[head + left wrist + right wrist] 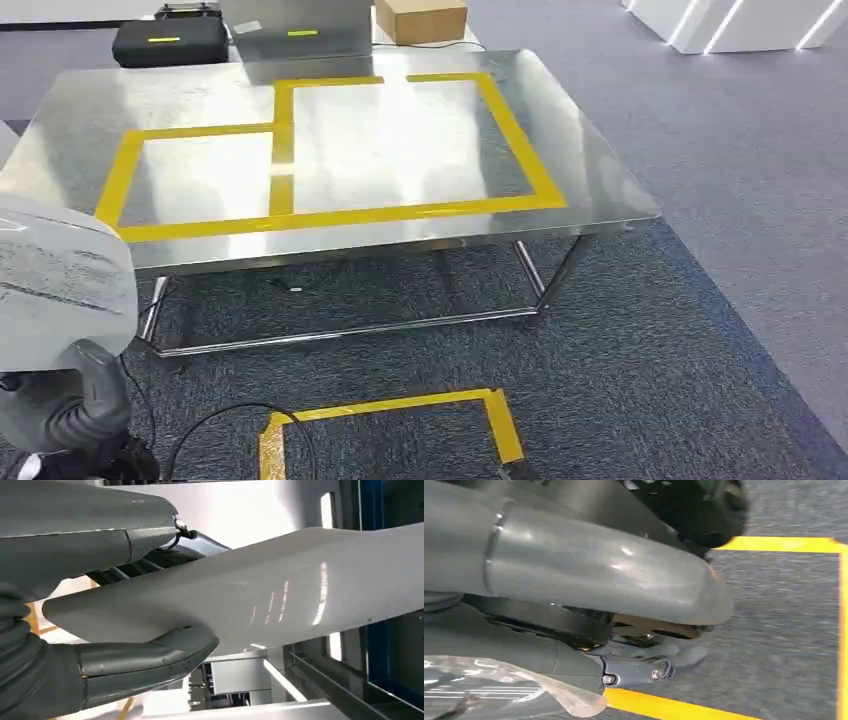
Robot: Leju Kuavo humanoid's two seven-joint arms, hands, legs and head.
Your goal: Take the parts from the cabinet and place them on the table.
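At the far left of the head view, the left hand (75,400) grips a curved, shiny sheet-metal part (60,280), which stands up from the hand in front of the near left corner of the tabletop (600,190), not resting on it. In the left wrist view the same part (280,595) runs as a broad pale panel across the picture, with the grey thumb pressed on one face and the darker fingers (150,565) on the other, so the left hand (125,605) is clamped on its edge.

The steel tabletop carries yellow tape outlines (330,215): a smaller rectangle toward its left edge and a larger one reaching toward the right edge, sharing a strip of tape between them. Beyond the far edge lie a black case (170,42) at the left, a grey box (300,30) in the middle and a cardboard box (420,20) to the right. On the grey carpet floor (700,330) below the near edge, a yellow tape square (400,420) is marked, with a black cable (230,420) looping at its left.

The right hand (624,630) hangs over the carpet and its tape lines; its thumb and fingers are drawn together, with something brownish between them that I cannot make out, so whether it is clenched or grasping I cannot tell.
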